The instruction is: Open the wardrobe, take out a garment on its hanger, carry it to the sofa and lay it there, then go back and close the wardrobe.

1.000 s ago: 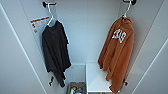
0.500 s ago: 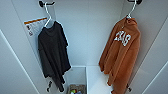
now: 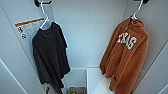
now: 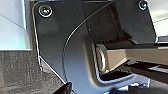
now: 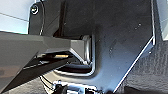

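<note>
The wardrobe (image 3: 90,37) stands open in the head view, its white inside close in front of me. On the right hangs the garment (image 3: 125,62), a rust-orange shirt with white letters on the chest. Its pale hanger (image 3: 137,11) hooks onto a dark fitting at the top right. The garment hangs long and loose against the wardrobe's right wall, and nothing touches it.
A black shirt (image 3: 50,57) hangs on a white hanger (image 3: 45,15) at the left, beside a label with an orange stripe (image 3: 27,26). Low down are white compartments (image 3: 96,80), one with a small object (image 3: 76,90) in it. Grey carpet (image 4: 20,70) lies below the arms.
The whole head picture has spread slightly outward, so the camera has come a little closer to the wardrobe. Both shirts hang as before.
</note>
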Robot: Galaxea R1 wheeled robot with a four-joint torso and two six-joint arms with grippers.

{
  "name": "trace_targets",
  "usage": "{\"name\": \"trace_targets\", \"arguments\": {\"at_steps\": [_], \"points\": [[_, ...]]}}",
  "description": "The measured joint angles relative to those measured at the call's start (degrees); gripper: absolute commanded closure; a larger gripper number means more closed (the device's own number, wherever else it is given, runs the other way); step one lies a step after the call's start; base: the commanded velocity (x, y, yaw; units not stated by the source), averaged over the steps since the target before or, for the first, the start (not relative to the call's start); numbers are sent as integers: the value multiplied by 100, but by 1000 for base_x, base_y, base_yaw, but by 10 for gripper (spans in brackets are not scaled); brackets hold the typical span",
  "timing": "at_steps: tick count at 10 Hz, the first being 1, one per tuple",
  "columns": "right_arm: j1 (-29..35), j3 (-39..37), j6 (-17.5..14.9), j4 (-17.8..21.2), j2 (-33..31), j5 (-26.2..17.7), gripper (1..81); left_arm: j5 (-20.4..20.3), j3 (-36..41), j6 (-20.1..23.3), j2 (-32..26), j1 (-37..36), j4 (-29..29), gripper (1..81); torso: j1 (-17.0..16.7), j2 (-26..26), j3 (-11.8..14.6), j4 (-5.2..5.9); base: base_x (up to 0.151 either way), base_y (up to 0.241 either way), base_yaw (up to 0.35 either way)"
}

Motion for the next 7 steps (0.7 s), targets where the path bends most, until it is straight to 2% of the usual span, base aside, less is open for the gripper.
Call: {"name": "trace_targets", "arguments": {"at_steps": [4, 5, 7], "points": [[21, -1, 2, 1, 2, 27, 10, 5, 0, 0, 2, 9, 2, 10, 2, 0, 0, -22, 0, 0, 0], [9, -1, 2, 1, 2, 22, 10, 28, 0, 0, 2, 48, 2, 10, 0, 0, 0, -112, 0, 0, 0], [15, -1, 2, 4, 0, 22, 10, 35, -13, 2, 29, -2, 2, 10, 0, 0, 0, -472, 0, 0, 0]]}}
